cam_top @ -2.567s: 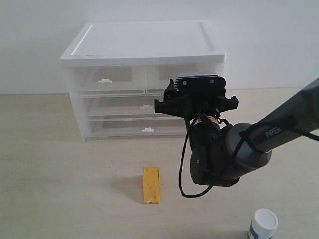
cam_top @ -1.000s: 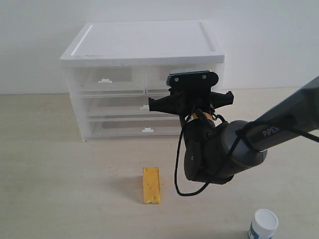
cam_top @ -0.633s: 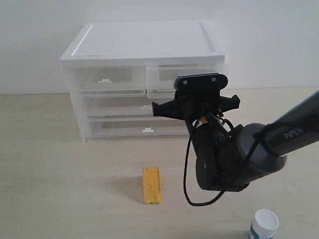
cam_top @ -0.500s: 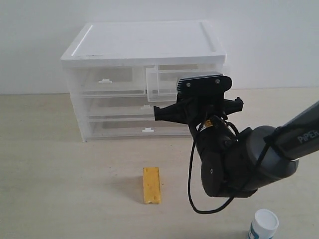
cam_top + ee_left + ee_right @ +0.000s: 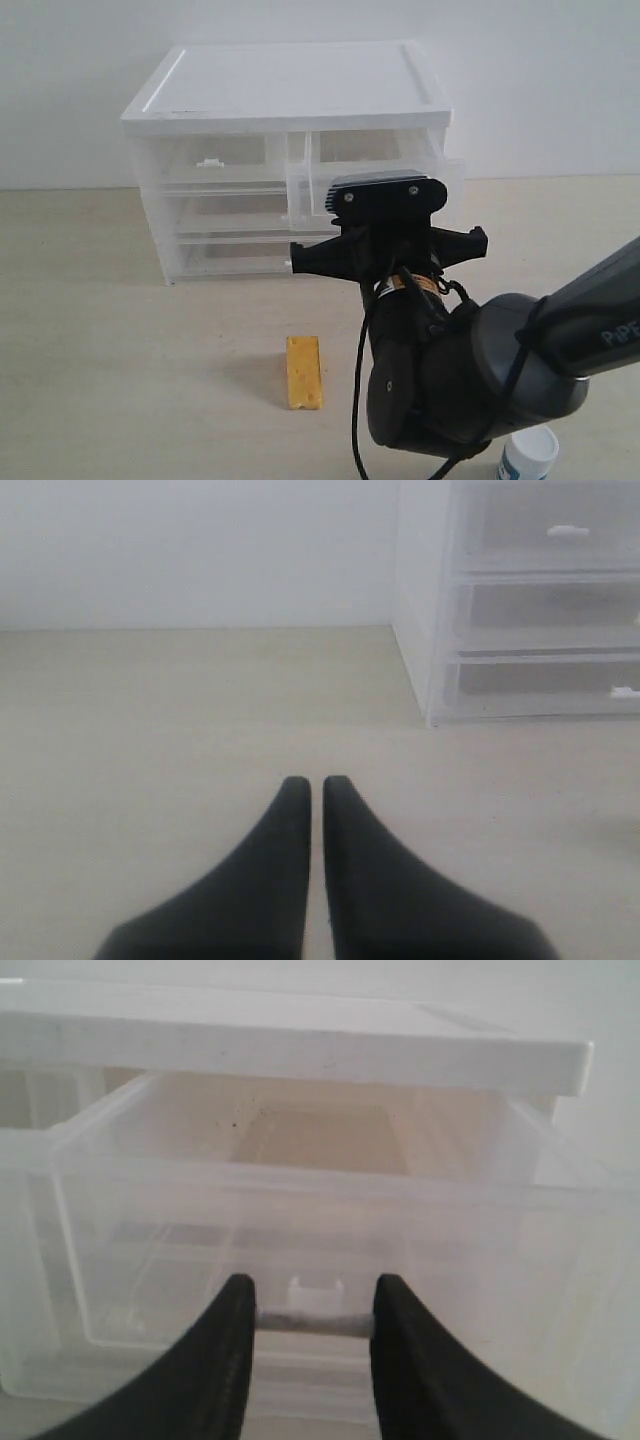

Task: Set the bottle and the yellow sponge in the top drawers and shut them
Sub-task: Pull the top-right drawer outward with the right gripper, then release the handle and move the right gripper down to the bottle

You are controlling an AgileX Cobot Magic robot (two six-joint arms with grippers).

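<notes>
While your right gripper (image 5: 314, 1284) clamps the white tab handle (image 5: 316, 1292) of the half-width translucent plastic drawer (image 5: 150, 1230), that drawer runs lengthwise beyond the fingertips (image 5: 240, 1300); left gripper (image 5: 312, 782) fingers (image 5: 280, 860) touch.

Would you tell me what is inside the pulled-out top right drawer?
Nothing shows inside the top right drawer: its floor looks bare through the translucent walls. The right gripper at the handle covers the lowest front strip, and the rear lies hidden under the cabinet top.
</notes>
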